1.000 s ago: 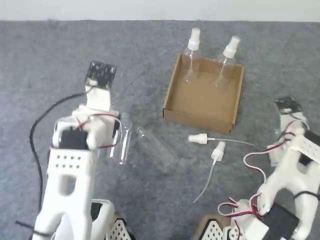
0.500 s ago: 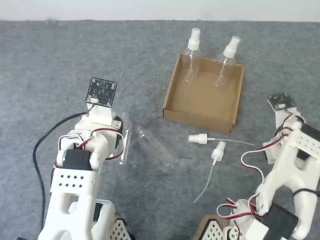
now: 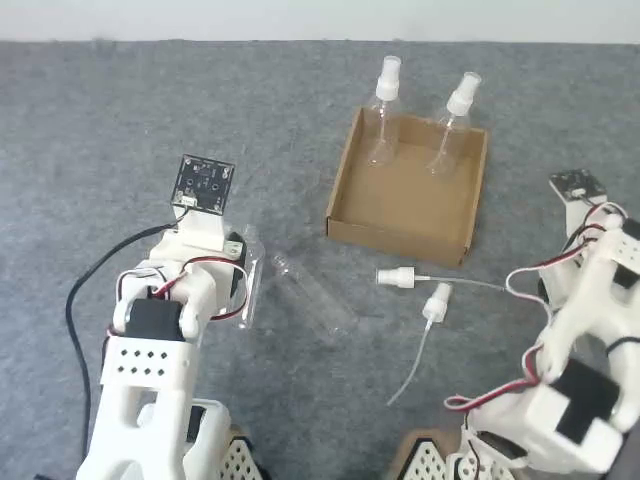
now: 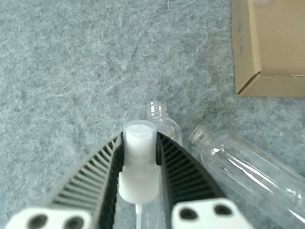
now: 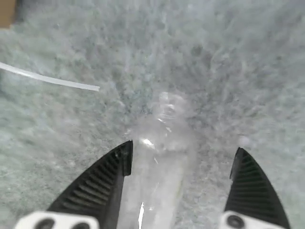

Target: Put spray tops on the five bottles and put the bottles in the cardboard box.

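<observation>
My left gripper (image 4: 139, 138) is shut on a white spray top (image 4: 139, 162), held just above the open neck of a clear bottle (image 4: 164, 126) lying on the grey carpet. A second open bottle (image 4: 243, 164) lies beside it; in the high view it is the bottle (image 3: 312, 293) right of my left gripper (image 3: 240, 270). My right gripper (image 5: 183, 148) is open and straddles a third clear bottle (image 5: 159, 162) lying on the carpet. Two capped bottles (image 3: 385, 110) (image 3: 455, 120) lean at the back of the cardboard box (image 3: 405, 195).
Two loose spray tops (image 3: 397, 277) (image 3: 436, 303) with long thin tubes lie on the carpet between the box and the right arm (image 3: 600, 290). One tube end (image 5: 47, 79) lies close to my right gripper. The box corner (image 4: 271, 43) is beyond the left gripper.
The left arm drew back and lowered over the bottles, then held still. The right arm moved its gripper slightly farther away from me, at about the same height.
</observation>
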Controlling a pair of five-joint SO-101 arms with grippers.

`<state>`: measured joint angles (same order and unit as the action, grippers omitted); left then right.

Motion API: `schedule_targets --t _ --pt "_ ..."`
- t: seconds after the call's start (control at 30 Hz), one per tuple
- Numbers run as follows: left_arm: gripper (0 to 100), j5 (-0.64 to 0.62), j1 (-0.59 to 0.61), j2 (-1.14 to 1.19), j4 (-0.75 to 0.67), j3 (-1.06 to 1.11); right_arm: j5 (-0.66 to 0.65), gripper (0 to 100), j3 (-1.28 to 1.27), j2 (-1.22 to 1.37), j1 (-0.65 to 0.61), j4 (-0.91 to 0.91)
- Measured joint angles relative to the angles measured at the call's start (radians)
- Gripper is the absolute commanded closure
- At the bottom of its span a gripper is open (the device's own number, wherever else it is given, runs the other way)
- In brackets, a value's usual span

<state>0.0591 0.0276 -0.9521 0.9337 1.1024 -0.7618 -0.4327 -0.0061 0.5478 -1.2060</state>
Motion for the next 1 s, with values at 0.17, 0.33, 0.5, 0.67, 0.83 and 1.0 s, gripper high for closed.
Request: schedule_targets --t 0.17,0.33,0.5,0.67,0.83,1.0 --pt "99 0.0 -0.002 -0.002 -0.031 0.028 -0.011 78.4 0.006 0.08 0.011 0.0" --pt "99 0.0 -0.003 -0.002 -0.052 0.04 -0.012 85.9 0.008 0.118 0.011 0.015" --pt "99 0.0 0.0 -0.002 -0.052 0.04 -0.014 92.3 0.008 0.124 0.011 0.017" --pt "99 0.0 -0.002 -0.002 -0.052 0.04 -0.003 99.1 0.029 0.124 0.012 0.015" --pt "99 0.0 -0.002 -0.002 -0.052 0.04 0.061 99.0 0.08 -0.009 -0.017 -0.044" --pt "99 0.0 -0.002 -0.002 -0.052 0.04 0.114 99.1 0.081 -0.241 -0.146 -0.121"
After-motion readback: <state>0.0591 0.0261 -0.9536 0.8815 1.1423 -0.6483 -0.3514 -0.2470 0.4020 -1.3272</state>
